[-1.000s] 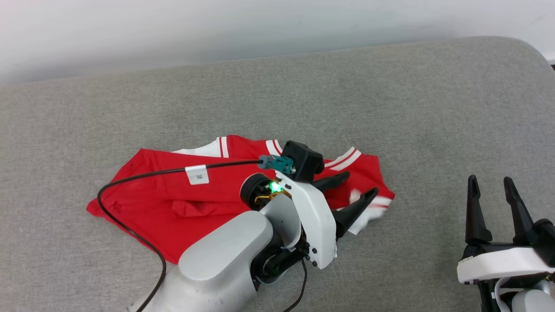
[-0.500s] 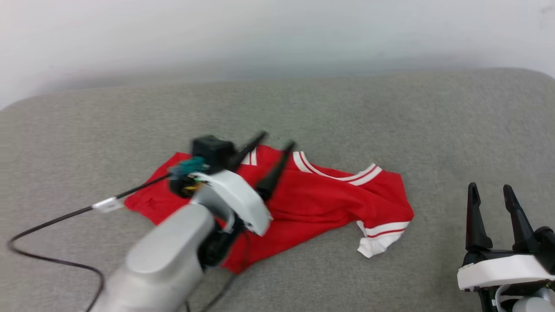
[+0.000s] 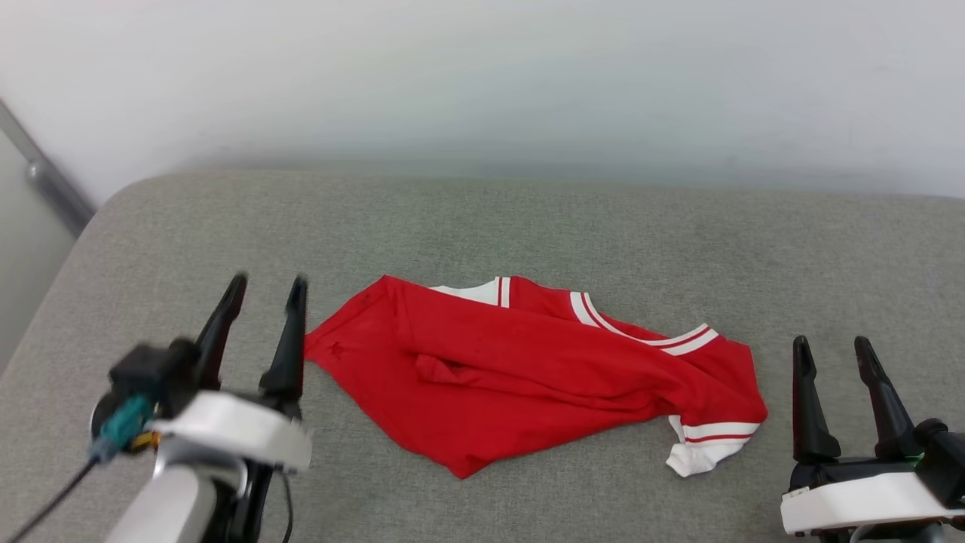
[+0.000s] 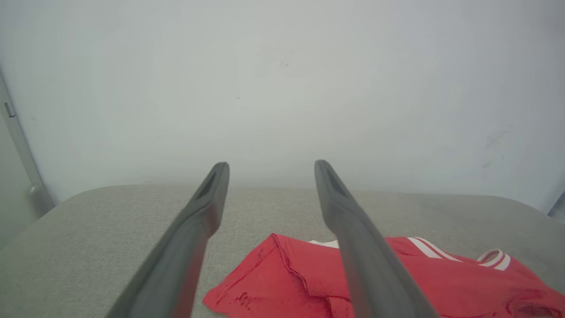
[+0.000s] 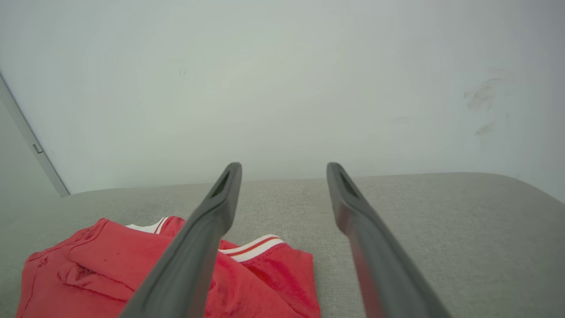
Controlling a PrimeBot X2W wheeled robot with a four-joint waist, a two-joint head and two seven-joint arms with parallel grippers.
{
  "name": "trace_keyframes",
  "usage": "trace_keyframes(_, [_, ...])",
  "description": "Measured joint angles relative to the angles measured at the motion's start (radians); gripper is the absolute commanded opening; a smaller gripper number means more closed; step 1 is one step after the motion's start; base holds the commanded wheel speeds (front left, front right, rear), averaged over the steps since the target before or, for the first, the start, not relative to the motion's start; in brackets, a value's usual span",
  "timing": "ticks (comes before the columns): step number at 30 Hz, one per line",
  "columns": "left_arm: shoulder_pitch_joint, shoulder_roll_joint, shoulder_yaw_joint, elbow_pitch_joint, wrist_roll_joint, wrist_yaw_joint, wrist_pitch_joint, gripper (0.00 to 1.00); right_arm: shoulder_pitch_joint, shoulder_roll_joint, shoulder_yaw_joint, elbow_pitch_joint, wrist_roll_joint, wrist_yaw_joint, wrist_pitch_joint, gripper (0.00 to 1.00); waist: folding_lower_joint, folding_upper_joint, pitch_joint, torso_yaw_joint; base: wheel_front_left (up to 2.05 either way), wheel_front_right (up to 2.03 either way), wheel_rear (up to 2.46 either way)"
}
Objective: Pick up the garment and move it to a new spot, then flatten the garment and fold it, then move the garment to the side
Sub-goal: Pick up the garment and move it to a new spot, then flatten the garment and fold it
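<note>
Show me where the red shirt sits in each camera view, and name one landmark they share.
Head view: the garment lies mid-frame on the grey cushion, between the left tool and the right tool.
Left wrist view: garment along the bottom edge, from centre to right.
Right wrist view: garment in the lower left corner.
Shared landmark: the cushion's far edge against the pale wall.

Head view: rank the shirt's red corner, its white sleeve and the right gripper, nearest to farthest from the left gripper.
From the left gripper:
1. The shirt's red corner, just beside its fingers.
2. The white sleeve, at the cloth's far right end.
3. The right gripper, past that sleeve, lower right.
</note>
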Motion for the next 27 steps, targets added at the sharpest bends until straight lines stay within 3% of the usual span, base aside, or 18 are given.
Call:
trace_keyframes(7, [0.22,-0.064,0.093,-0.034,0.108,-0.023,0.0,1.0,0.019,0.0,0.016,-0.015,0.016,0.0,0.0,1.0,0.0,0.0,0.001,0.012,0.0,0.0,0.0])
trace_keyframes(17, [0.254,-0.113,0.132,0.01,0.202,-0.077,0.0,1.0,0.018,0.0,0.036,-0.041,0.016,0.0,0.0,1.0,0.0,0.0,0.027,0.006,0.0,0.0,0.0])
trace_keyframes(22, [0.206,-0.083,0.146,0.047,0.191,-0.13,0.026,1.0,0.01,0.0,0.045,-0.052,0.011,0.0,0.0,1.0,0.0,0.0,0.052,-0.009,0.0,0.0,0.0])
trace_keyframes(27, [0.061,0.003,0.126,0.096,0.155,-0.189,0.225,1.0,-0.008,0.0,0.038,-0.062,-0.007,0.0,0.0,1.0,0.0,0.0,0.099,-0.026,0.0,0.0,0.0])
